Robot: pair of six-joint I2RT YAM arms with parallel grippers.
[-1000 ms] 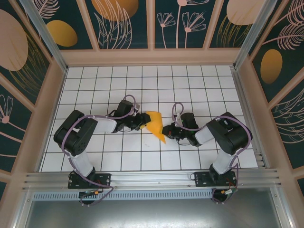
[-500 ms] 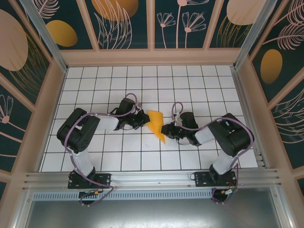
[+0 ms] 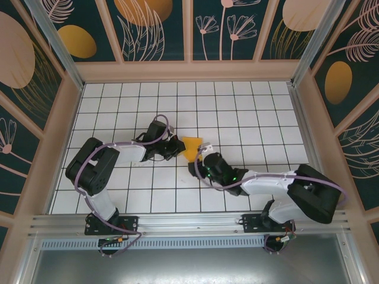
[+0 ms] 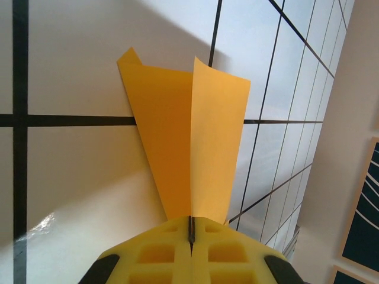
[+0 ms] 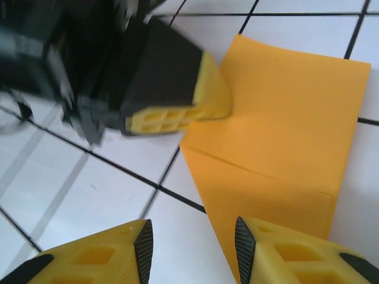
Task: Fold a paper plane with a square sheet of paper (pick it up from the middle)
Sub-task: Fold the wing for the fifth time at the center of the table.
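Thin matte orange-yellow paper plane (image 3: 190,145), part-folded, at mid-table, pinched by the left gripper (image 4: 190,235).
Left gripper's ribbed yellow pads are closed tight on the plane's narrow end. Two smooth flaps fan outward from a sharp centre crease over the glossy white, black-gridded table (image 3: 249,118). Right gripper (image 5: 189,242) has its jaws apart, holding nothing, its blocky yellow fingers (image 5: 296,257) above the paper's creased near edge.

We read no words, numbers, brands or signs on the leaf-pattern panels (image 3: 160,29) at twelve o'clock, the gridded table (image 3: 118,100) or the paper plane (image 3: 190,144).
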